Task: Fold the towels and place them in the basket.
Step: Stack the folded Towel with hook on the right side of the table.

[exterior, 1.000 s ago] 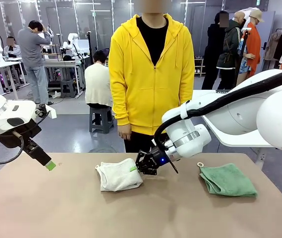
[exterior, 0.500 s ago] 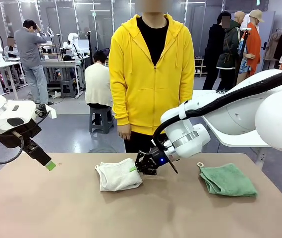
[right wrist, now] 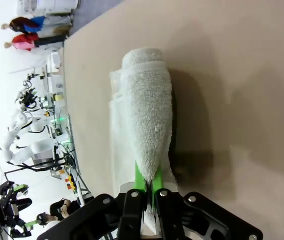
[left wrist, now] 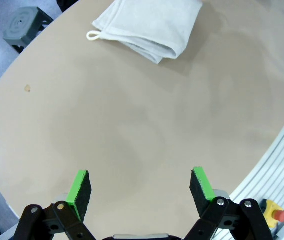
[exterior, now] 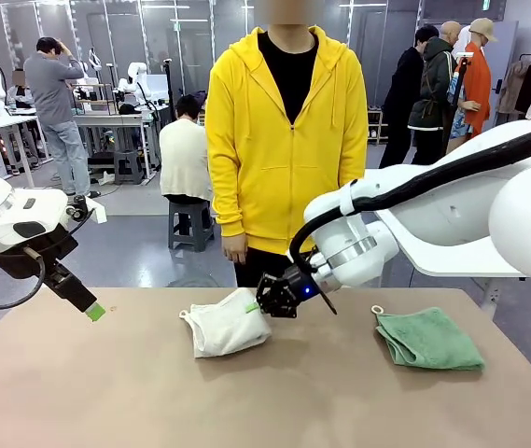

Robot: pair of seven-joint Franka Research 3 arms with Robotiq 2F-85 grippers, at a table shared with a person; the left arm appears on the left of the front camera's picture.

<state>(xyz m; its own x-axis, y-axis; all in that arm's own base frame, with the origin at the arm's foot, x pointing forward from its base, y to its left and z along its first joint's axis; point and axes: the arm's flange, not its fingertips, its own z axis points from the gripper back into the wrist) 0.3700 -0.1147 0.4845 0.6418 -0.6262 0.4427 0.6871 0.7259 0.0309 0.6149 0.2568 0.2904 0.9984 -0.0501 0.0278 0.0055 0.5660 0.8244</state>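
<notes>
A folded cream towel lies mid-table, its right edge raised off the surface. My right gripper is shut on that edge; in the right wrist view the green pads of the right gripper pinch the cream towel, which bunches into a roll ahead of them. A folded mint green towel with a white loop rests flat at the right. At the table's left end my left gripper hovers, and the left wrist view has the left gripper open over bare table, the cream towel far ahead. The basket is out of view.
A person in a yellow hoodie stands at the far edge of the brown table, hands down at the sides. Bare tabletop spreads in front of both towels and between them.
My right gripper has risen a little and drawn the cream towel's right edge up with it, tilting the towel. The left arm and the green towel have not moved.
</notes>
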